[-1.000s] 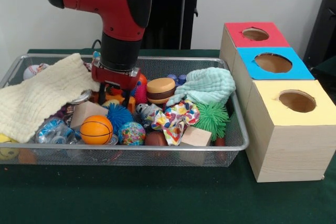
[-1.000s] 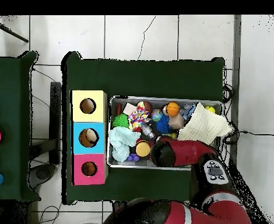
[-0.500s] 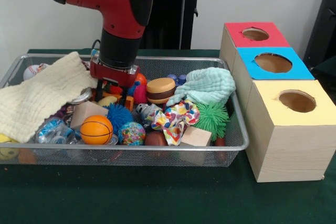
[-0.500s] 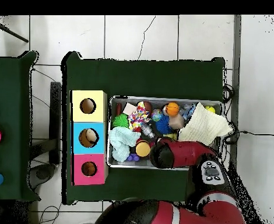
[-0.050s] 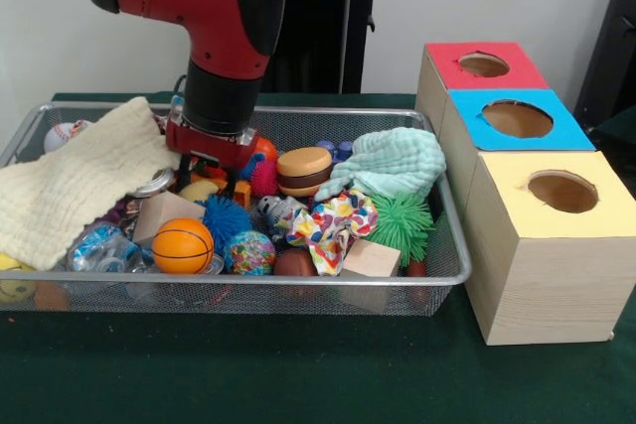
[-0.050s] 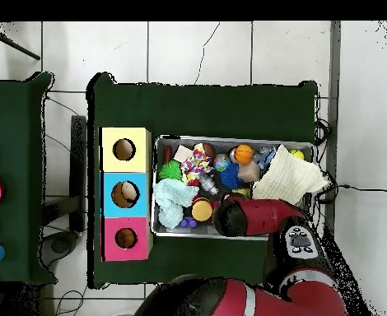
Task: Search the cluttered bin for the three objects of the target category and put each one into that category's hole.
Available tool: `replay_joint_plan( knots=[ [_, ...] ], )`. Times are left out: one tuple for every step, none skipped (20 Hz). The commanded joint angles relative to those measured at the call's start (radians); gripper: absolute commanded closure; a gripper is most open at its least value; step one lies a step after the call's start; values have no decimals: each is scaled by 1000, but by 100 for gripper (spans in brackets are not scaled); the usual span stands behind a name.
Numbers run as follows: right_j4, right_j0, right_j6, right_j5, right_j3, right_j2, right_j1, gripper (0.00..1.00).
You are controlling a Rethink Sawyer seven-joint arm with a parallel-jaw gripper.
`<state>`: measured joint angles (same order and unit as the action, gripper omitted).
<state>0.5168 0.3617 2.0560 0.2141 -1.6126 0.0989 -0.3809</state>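
My gripper (image 5: pixel 211 178) hangs low in the wire bin (image 5: pixel 452 235), at its far middle, just right of the cream cloth (image 5: pixel 79 181). Its tips sit among small orange, yellow and pink toys, and whether it holds any of them is unclear. A toy burger (image 5: pixel 303 171) lies to its right. Nearer the front are an orange basketball (image 5: pixel 182 245), a blue spiky ball (image 5: pixel 225 217) and a speckled ball (image 5: pixel 249 252). To the right stand the red box (image 5: pixel 482 69), blue box (image 5: pixel 517 121) and yellow box (image 5: pixel 561 196), each with a round hole. In the overhead view the arm (image 6: pixel 254 216) hides the gripper.
A mint cloth (image 5: pixel 397 161), a green spiky ball (image 5: pixel 403 221), a patterned cloth (image 5: pixel 333 225) and a wooden block (image 5: pixel 370 258) fill the bin's right half. A baseball (image 5: pixel 65 133) lies at the far left corner. From above, the bin (image 6: pixel 312 146) sits beside the boxes (image 6: pixel 124 194).
The gripper has shifted a little left toward the cream cloth. The toys in the bin look unmoved.
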Motion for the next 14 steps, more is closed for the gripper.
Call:
replay_joint_plan(
  knots=[
    [11,40,67,-22,23,-30,145,0],
    [12,43,67,-28,21,-33,144,100],
    [7,57,62,-26,17,-48,140,100],
    [6,60,63,-32,14,-52,138,100],
    [3,69,64,-41,10,-61,136,100],
    [5,68,65,-46,10,-62,135,100],
    [11,64,69,-67,10,-60,134,100],
    [10,64,71,-70,8,-62,132,100],
    [6,71,81,-90,-2,-69,129,100],
    [0,79,85,-96,-10,-77,126,100],
    [-8,85,84,-84,-24,-88,111,100],
    [-10,80,86,-83,-32,-86,97,100],
    [-11,70,89,-84,-49,-87,65,100],
    [-18,73,90,-77,-67,-97,43,100]
  ],
)
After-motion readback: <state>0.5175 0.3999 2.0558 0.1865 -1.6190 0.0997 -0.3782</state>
